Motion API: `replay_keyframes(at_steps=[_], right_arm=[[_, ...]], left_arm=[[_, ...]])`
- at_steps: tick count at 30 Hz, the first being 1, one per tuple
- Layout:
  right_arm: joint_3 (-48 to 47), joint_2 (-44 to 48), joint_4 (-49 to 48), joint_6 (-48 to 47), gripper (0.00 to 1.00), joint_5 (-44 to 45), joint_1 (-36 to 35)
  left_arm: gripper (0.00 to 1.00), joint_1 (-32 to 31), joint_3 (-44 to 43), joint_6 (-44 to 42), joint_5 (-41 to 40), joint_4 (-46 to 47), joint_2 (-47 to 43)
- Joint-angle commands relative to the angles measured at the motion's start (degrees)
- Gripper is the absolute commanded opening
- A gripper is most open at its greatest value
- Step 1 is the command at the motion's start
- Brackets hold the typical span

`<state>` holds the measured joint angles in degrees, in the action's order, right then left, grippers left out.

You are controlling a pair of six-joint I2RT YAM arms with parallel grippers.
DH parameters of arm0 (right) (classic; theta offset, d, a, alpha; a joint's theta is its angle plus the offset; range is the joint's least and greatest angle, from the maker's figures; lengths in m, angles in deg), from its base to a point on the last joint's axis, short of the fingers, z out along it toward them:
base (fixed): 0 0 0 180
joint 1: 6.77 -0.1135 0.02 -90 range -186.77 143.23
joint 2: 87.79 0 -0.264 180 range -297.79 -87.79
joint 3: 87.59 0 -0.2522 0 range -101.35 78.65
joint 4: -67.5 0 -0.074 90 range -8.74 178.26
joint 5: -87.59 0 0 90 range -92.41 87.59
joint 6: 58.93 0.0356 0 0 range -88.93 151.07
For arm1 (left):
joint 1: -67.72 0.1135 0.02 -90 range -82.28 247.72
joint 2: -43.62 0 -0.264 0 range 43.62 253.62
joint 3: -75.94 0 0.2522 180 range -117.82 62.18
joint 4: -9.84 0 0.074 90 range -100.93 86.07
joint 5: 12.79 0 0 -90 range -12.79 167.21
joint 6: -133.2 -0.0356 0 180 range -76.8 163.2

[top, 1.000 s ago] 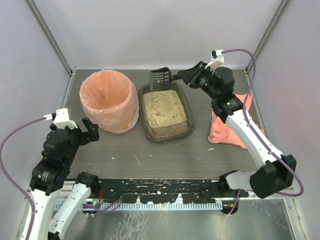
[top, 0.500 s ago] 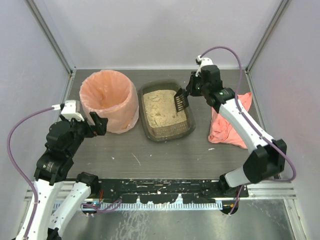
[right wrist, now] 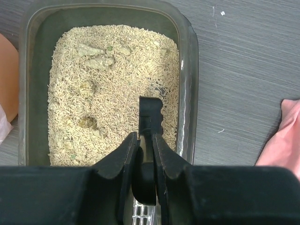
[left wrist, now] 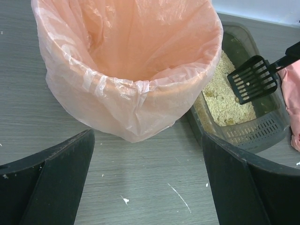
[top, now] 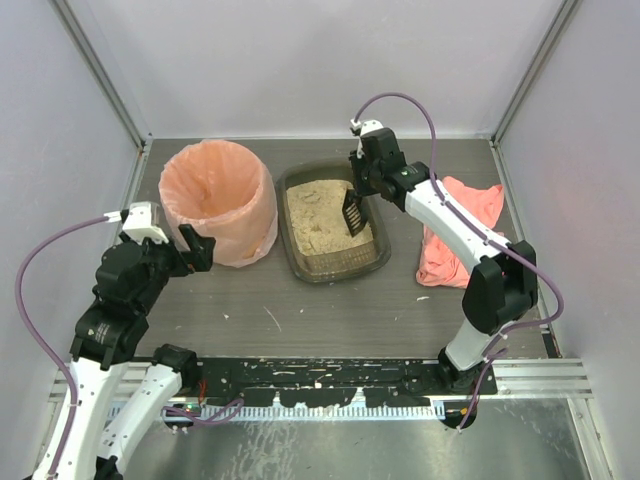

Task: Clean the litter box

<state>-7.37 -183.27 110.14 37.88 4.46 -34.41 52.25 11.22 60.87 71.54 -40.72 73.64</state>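
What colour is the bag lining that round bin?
Peach-pink; the bag is thin, slightly see-through plastic. The left wrist view shows it best.

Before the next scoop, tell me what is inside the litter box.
The litter box holds beige litter with several clumps on top; a black slotted scoop hangs over it. Anything buried under the grains is hidden.

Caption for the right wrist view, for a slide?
The right gripper shut on the scoop handle, over the litter box, clumps in the litter.

- Litter box (top: 335, 274): shallow dark olive-brown tray with rounded corners, sitting flat just right of the bin (top: 243, 236).
- Beige litter (top: 318, 228) inside, with clumps (right wrist: 93, 49).
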Motion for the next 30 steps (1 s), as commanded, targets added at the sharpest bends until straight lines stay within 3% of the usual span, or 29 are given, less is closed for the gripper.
replay_keyframes(at_steps=[1,17,30], right_arm=[[-2.34,-1.78,-0.33,1.15,0.01,-1.93,0.19],[10.23,1.27,-12.97,19.68,0.01,-10.26,1.82],[21.04,4.59,-22.22,33.67,0.01,-7.76,2.03]], left_arm=[[0.98,0.29,-1.2,0.15,-1.42,0.86,-0.15],[0.98,0.33,-1.51,-0.54,-8.75,-5.77,-1.97],[0.98,0.32,-1.11,0.04,-9.76,-6.3,-2.64]])
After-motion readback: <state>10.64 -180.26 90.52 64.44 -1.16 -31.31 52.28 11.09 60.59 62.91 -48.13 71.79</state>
